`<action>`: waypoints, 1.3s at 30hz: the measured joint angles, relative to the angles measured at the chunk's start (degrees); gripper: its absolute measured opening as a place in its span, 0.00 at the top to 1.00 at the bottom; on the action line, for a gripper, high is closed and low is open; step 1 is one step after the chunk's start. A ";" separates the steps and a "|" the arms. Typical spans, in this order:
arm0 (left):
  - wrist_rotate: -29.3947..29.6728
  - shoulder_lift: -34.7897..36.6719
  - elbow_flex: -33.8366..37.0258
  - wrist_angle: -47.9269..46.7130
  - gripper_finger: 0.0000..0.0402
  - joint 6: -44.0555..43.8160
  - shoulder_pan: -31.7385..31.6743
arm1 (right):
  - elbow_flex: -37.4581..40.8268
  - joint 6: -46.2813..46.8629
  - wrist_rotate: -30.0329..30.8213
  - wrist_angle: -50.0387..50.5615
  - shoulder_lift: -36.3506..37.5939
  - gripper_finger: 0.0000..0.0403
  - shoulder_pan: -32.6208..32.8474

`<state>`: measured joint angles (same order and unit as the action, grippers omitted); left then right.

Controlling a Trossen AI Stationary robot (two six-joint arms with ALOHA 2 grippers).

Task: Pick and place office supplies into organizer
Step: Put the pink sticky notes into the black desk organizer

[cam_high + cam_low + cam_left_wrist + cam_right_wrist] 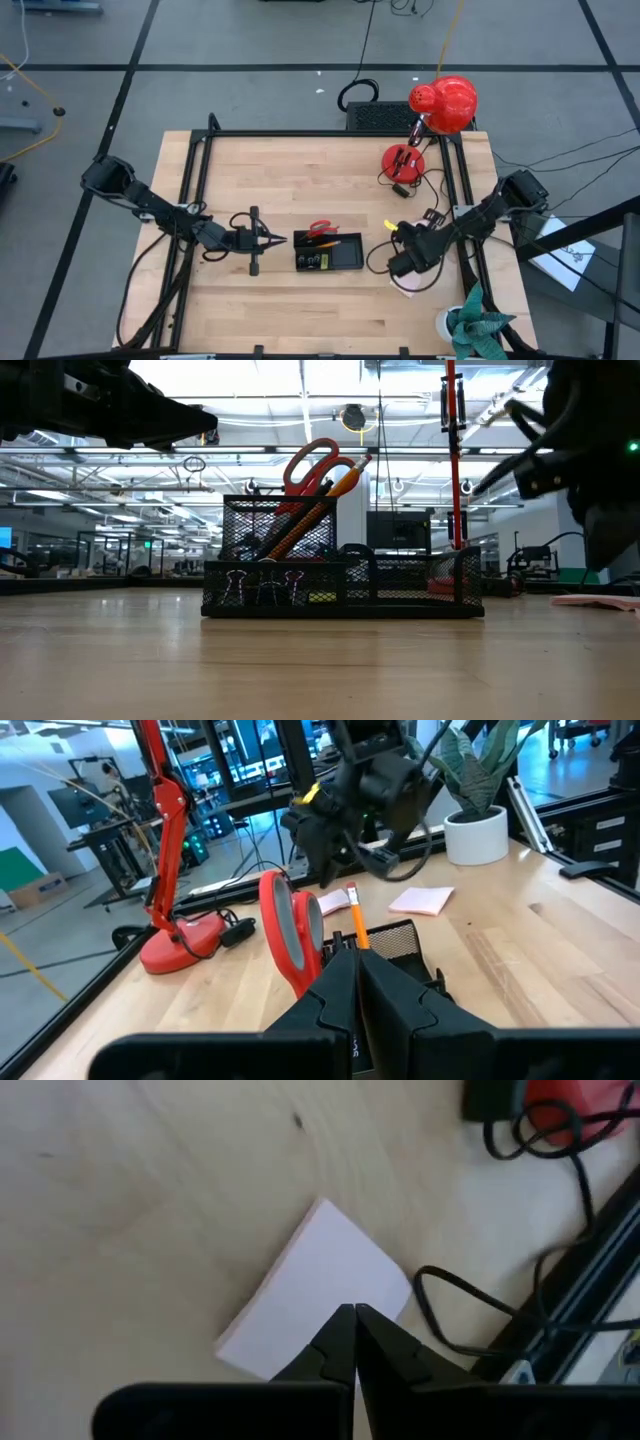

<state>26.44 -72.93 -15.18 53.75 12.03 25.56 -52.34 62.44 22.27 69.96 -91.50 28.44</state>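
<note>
The pale pink square sticky-note pad [312, 1294] lies flat on the wooden counter [130, 1210], directly beneath the closed, empty right gripper [354, 1318]. The left gripper [268, 240], also closed, is well apart.

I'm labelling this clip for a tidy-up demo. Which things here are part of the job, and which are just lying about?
Part of the job:
organizer
scissors
pencil
binder clips
pink sticky-note pad
left gripper, shut
right gripper, shut above the pad

Just lying about:
red desk lamp
potted plant
cables
</note>
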 joint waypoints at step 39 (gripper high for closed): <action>0.00 0.00 0.00 -1.32 0.94 -0.15 0.00 | 3.74 -12.75 -19.53 -43.70 -0.16 1.00 4.85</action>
<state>26.44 -72.93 -15.18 52.43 11.88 25.56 -48.60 49.69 2.74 26.26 -91.66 33.29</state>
